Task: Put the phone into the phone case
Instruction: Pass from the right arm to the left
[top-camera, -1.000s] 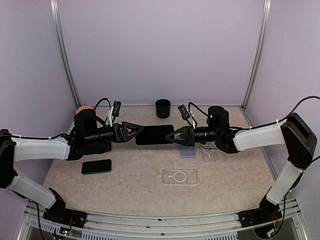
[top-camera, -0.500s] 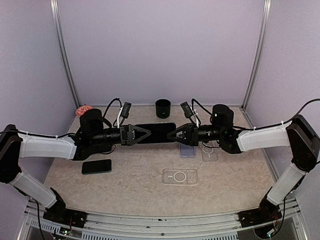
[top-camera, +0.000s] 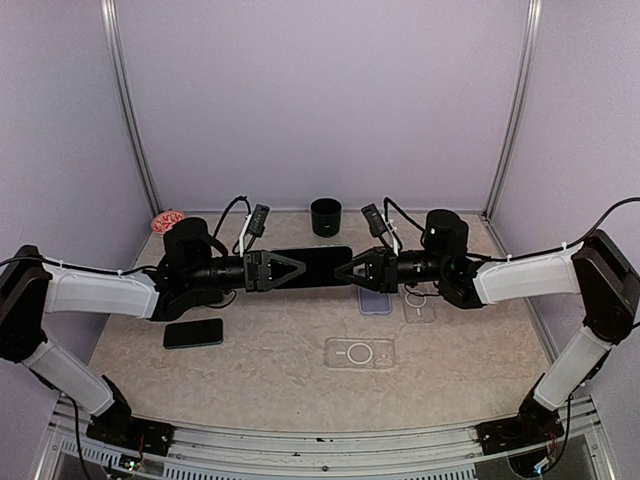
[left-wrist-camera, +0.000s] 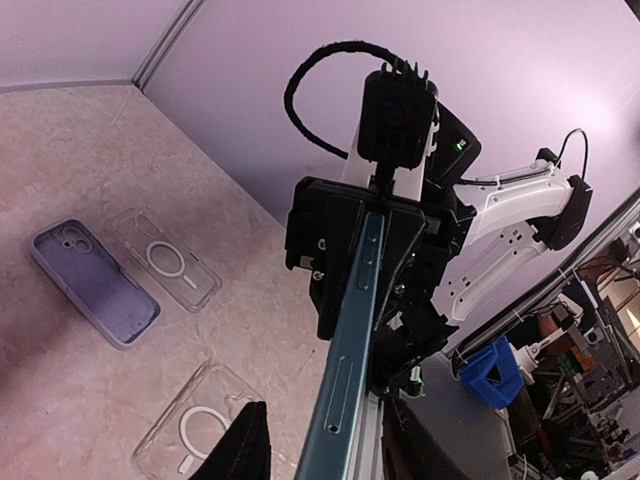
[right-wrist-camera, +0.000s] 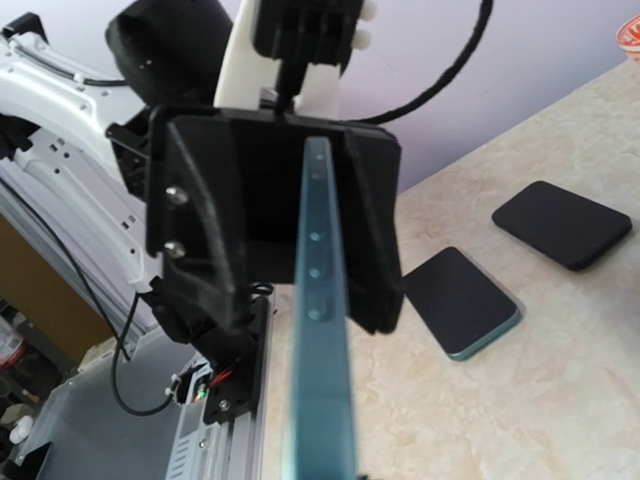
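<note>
A dark phone with a teal edge hangs level above the table between my two arms. My right gripper is shut on its right end. At the left end my left gripper straddles the phone, its jaws partly narrowed. In the left wrist view a gap shows between the finger and the phone's edge. The phone's thin edge runs up the middle of the right wrist view. A purple phone case and two clear cases lie flat on the table.
A second phone lies flat at the front left. A black cup stands at the back wall, and a reddish round thing sits in the back left corner. A dark flat object lies beyond the second phone.
My left gripper has slid right over the phone's left end and its jaws have narrowed. The phone and the right gripper have barely moved.
</note>
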